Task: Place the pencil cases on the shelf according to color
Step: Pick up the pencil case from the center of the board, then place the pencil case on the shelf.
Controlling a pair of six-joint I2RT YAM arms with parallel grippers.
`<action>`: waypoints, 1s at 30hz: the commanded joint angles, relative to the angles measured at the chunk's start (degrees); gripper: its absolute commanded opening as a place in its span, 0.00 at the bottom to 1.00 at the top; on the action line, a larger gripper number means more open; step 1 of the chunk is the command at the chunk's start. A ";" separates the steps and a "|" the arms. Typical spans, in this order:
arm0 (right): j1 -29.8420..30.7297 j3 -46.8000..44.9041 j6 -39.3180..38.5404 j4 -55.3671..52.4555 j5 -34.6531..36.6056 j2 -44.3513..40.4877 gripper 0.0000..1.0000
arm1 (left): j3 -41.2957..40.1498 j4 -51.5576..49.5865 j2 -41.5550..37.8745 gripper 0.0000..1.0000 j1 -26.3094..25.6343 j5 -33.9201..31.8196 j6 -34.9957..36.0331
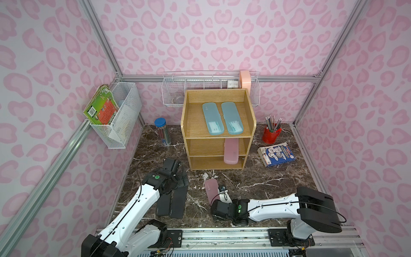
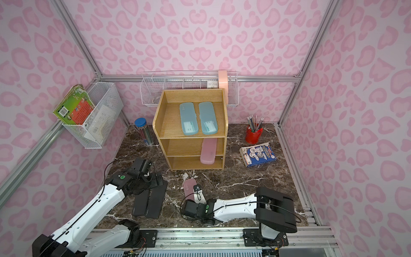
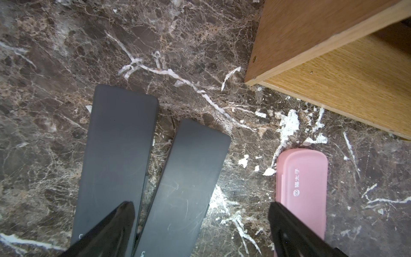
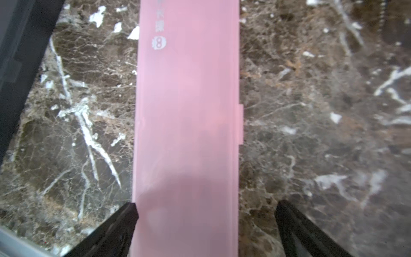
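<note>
The wooden shelf [image 1: 195,124] [image 2: 169,120] stands at the back middle of the marble table. Two light blue pencil cases [image 1: 212,119] [image 1: 232,118] lie side by side on its top tier. One pink case [image 1: 231,153] juts out of the middle tier. A second pink case [image 1: 210,188] [image 4: 186,111] lies flat on the table. My right gripper [image 1: 216,200] [image 4: 205,213] is open astride its near end, one finger touching its edge. Two black cases [image 1: 163,204] [image 1: 179,203] [image 3: 117,151] [image 3: 184,182] lie on the table. My left gripper [image 1: 181,179] [image 3: 201,211] hangs open above them, holding nothing.
A blue-lidded pencil tube [image 1: 163,131] stands left of the shelf. A red cup of pencils [image 1: 271,133] and a book [image 1: 277,154] are to its right. White wire baskets hang on the left wall [image 1: 120,115] and the back wall [image 1: 175,93].
</note>
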 commanded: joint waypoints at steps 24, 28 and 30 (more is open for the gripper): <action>4.91 18.83 3.17 -21.33 16.64 0.60 0.62 | 0.18 0.49 -2.20 0.99 0.06 -3.15 -0.96; 3.55 24.34 1.03 -24.21 20.13 -0.83 0.63 | 0.54 1.11 -1.55 0.99 0.04 -3.54 -1.03; 2.31 25.91 -1.65 -23.02 20.67 -1.51 0.64 | 0.65 1.51 -1.38 0.99 0.03 -3.72 -1.03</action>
